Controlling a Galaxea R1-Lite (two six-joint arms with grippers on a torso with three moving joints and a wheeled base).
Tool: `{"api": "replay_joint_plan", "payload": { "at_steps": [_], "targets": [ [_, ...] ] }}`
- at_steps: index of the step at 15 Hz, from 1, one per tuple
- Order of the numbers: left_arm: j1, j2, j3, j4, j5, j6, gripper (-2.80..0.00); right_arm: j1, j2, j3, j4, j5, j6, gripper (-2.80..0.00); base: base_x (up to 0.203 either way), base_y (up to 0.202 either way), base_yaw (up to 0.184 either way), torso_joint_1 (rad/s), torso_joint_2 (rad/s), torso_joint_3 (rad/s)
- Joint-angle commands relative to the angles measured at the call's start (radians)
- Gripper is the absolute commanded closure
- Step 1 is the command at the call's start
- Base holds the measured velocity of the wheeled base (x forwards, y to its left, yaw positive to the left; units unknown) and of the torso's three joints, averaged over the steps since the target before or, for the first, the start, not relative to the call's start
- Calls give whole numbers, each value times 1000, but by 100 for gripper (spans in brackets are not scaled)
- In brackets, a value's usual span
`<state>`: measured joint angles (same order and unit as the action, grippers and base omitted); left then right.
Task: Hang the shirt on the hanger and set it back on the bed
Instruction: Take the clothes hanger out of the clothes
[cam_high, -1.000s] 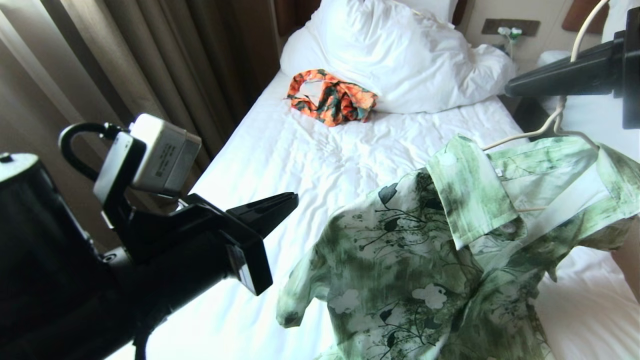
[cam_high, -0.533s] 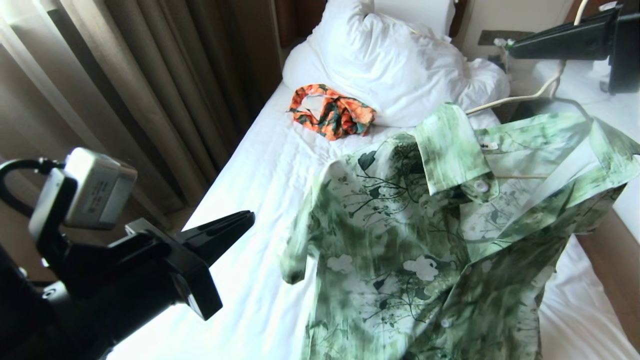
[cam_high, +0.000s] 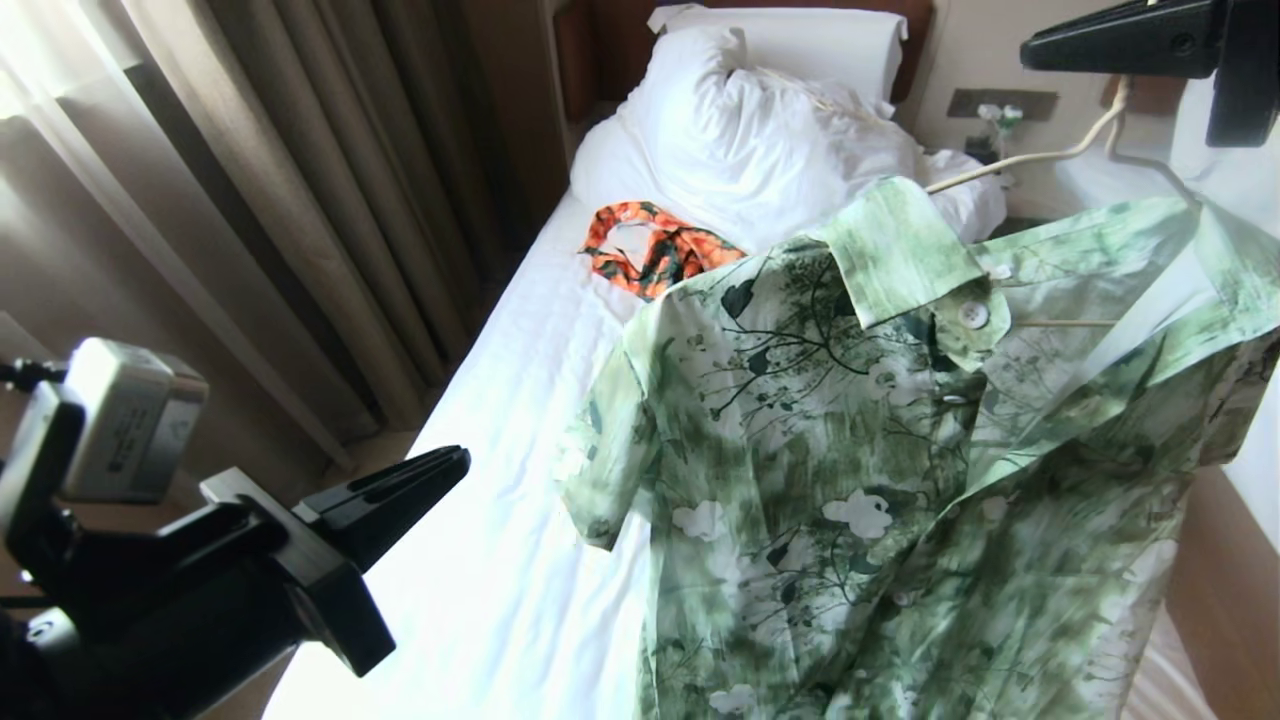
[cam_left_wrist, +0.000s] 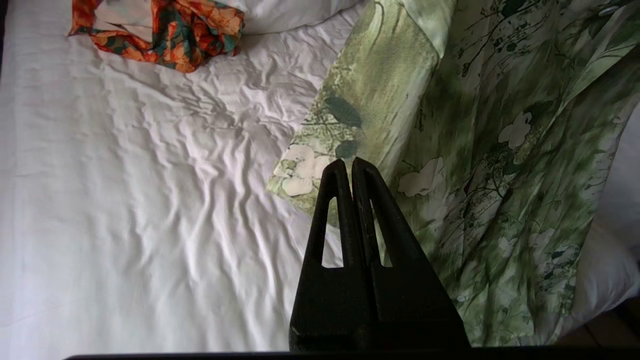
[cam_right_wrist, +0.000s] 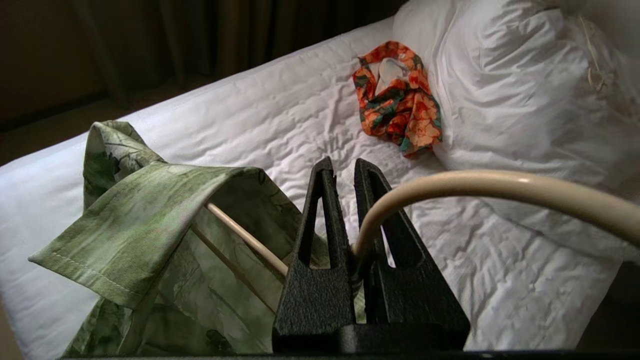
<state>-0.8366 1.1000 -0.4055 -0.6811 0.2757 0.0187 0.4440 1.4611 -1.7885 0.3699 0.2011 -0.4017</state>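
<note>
Nearest in the head view, the left hand (cam_high: 455, 462) hangs low beside the bed, its two black fingers pressed flat together with nothing between them; its wrist view shows those fingertips pointing at the hem of the shirt's near sleeve, just short of the cloth, though whether they touch it cannot be told. Past that hand, the shirt (cam_high: 850, 470), pale green with white flowers and dark leaf print, hangs spread open on the hanger (cam_high: 1040, 155), collar uppermost and its lower part draping down over the bed (cam_high: 500, 420). Up above the shirt's collar the right hand (cam_high: 1030, 48) is clamped on the cream hanger just below its hook, the curved hook passing between the nearly closed fingers and out past them, as the right wrist view shows, with one thin hanger arm slanting down from the hand into the shirt's shoulder. Beyond both hands, the wrinkled white sheet runs up to a small orange-and-green garment (cam_high: 650, 250) lying crumpled against the bunched white duvet (cam_high: 740, 140), with a pillow (cam_high: 800, 40) behind it at the brown headboard (cam_high: 600, 50). Left of the bed hang brown curtains (cam_high: 330, 180).
</note>
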Motion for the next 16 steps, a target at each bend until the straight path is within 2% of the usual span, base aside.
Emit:
{"api": "replay_joint_plan", "payload": {
  "at_steps": [1,14,16],
  "targets": [
    [5,-11,4,-5,2,0,0,1,2,-2,-19,1,-5,0,0,0,0,222,-535,-316],
    [5,-1,-4,-3,-4,0,0,-7,7,-7,-91,-16,-8,0,0,0,0,150,-357,-207],
    [5,-5,4,-3,-4,-1,0,-8,1,-6,-90,-15,-5,0,0,0,0,48,-120,-52]
  ]
}}
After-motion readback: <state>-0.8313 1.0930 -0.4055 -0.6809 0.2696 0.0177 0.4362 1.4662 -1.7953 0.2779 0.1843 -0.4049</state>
